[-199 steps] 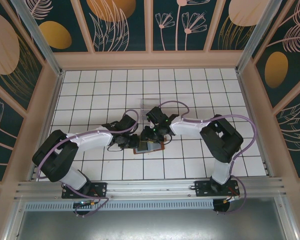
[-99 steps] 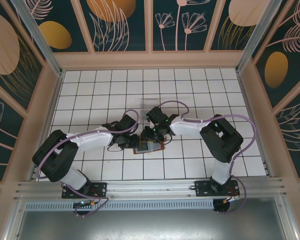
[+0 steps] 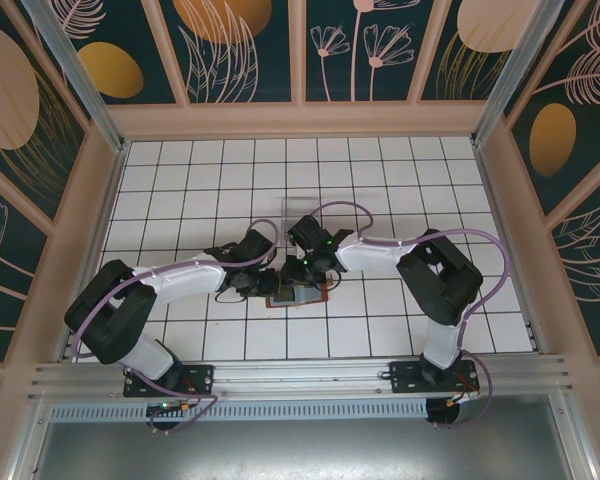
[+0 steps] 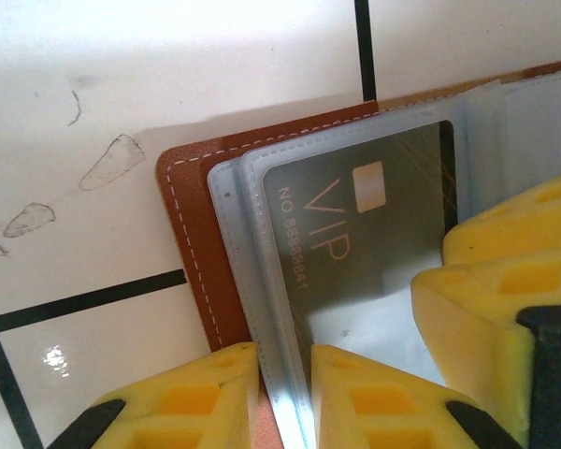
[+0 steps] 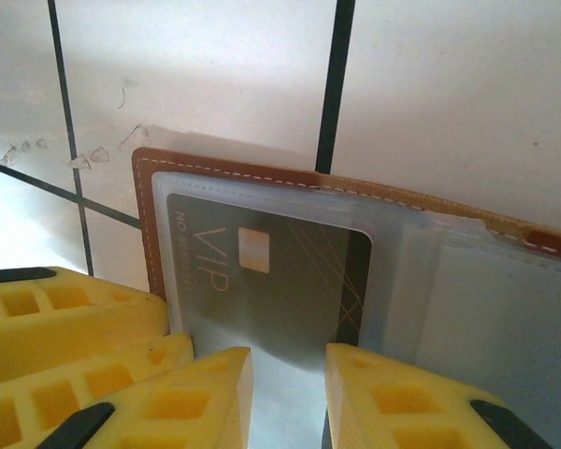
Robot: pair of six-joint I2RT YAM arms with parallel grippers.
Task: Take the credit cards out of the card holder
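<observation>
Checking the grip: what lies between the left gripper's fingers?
The edge of the clear sleeve, with the brown card holder beneath it, in the left wrist view.

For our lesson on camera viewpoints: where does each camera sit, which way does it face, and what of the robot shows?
Top external: above and behind the arms, looking down on the tiled table; both arms show, bases nearest.
Left wrist: on the left arm, close over the card holder; left gripper at bottom.
Right wrist: likewise on the right arm; right gripper at bottom.
Both wrist views share the dark VIP card.
</observation>
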